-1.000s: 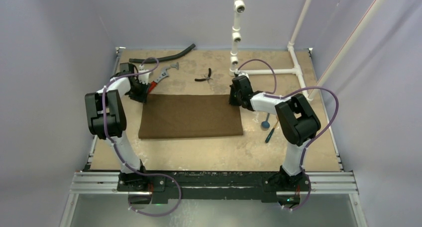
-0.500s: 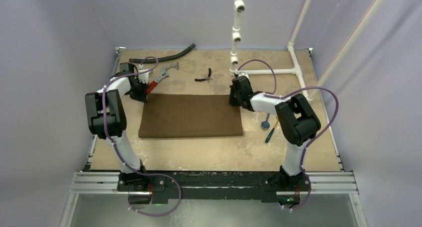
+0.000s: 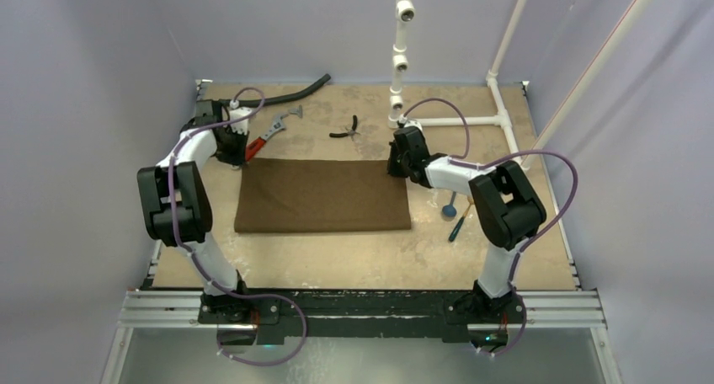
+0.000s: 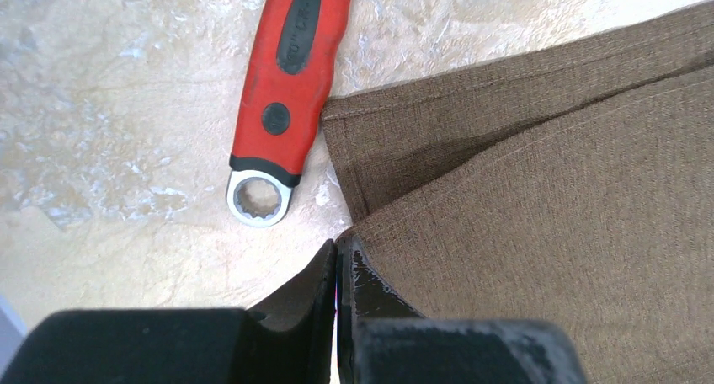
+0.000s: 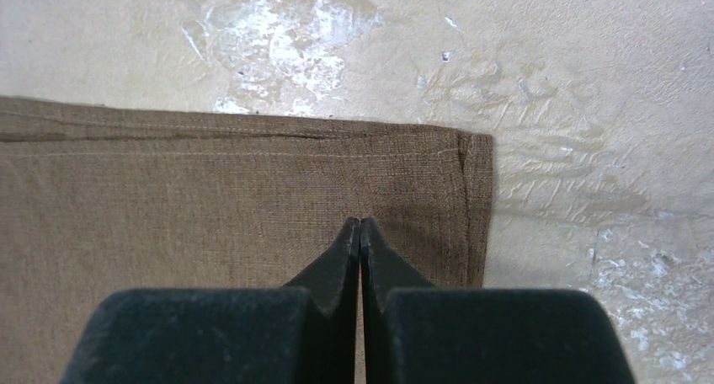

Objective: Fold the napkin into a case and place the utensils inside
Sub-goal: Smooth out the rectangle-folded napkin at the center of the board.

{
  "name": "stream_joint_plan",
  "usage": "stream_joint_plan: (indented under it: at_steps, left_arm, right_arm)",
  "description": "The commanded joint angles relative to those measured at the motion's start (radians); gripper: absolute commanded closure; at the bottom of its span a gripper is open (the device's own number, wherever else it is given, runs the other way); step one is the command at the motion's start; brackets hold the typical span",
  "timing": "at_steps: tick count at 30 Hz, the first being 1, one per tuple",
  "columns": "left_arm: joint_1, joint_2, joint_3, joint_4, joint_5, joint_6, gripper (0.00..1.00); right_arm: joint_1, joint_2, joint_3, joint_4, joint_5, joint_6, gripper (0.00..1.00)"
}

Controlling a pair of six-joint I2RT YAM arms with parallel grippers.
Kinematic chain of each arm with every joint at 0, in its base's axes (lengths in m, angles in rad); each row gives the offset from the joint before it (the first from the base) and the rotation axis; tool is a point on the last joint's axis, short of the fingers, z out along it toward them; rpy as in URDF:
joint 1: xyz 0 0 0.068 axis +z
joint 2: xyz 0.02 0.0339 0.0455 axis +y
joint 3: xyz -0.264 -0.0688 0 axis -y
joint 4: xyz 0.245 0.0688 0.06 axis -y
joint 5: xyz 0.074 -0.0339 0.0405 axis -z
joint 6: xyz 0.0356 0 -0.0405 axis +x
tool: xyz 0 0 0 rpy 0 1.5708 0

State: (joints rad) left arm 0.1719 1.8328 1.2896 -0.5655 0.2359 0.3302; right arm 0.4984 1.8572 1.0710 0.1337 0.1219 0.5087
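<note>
A tan, mottled table (image 3: 354,262) sits inside pale lavender walls, with white pipes (image 3: 399,60) rising at the back. At far left a black hose (image 3: 278,95) lies along the back edge.

The left gripper (image 3: 239,159) reaches down to the far-left corner of the napkin (image 3: 324,197). In the left wrist view its jaws are pressed fully together (image 4: 337,248). The corner of the cloth's upper layer (image 4: 547,224) runs right into the tips and stands a little off the layer beneath, so it looks pinched there. A red-handled wrench (image 4: 290,81) lies just beside that corner, its ring end near the fingertips.

The napkin is spread flat as a dark-brown rectangle in the middle of the table, between the two arms. Small black pliers (image 3: 345,131) rest beyond its far edge.

The right gripper (image 3: 396,168) is at the far-right corner. Its wrist view shows the jaws closed tight (image 5: 360,226), tips resting on the cloth (image 5: 210,199) just inside the hemmed corner. Whether any fabric is caught between them cannot be told.

Further right, well clear of the napkin, lie the utensils: a blue-bowled spoon (image 3: 450,208) and a thin dark piece (image 3: 457,227).
</note>
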Motion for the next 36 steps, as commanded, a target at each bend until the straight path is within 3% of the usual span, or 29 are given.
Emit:
stream_joint_plan:
  at_steps: [1,5,9,11,22,36]
  left_arm:
    - [-0.009,-0.047,0.024,0.008,0.018,-0.009,1.0]
    - [-0.04,-0.021,0.028,0.042,-0.018,-0.009,1.0]
    - [-0.089,0.028,0.031,0.092,-0.12,-0.01,1.0]
    - [-0.093,0.042,0.021,0.119,-0.136,-0.021,1.0]
    - [-0.095,0.007,-0.042,0.147,-0.204,-0.001,1.0]
    - [-0.096,-0.006,-0.046,0.122,-0.201,0.024,1.0]
  right_arm:
    - [0.0,-0.069,-0.013,-0.001,0.021,0.019,1.0]
    - [0.0,-0.091,-0.025,-0.006,0.02,0.022,0.94]
    - [-0.001,-0.101,-0.025,-0.002,0.041,0.015,0.69]
    - [-0.001,-0.084,-0.01,0.0,0.039,0.004,0.62]
    - [-0.004,0.036,0.104,-0.043,0.121,-0.042,0.53]
    - [-0.011,0.082,0.138,-0.048,0.171,-0.075,0.59]
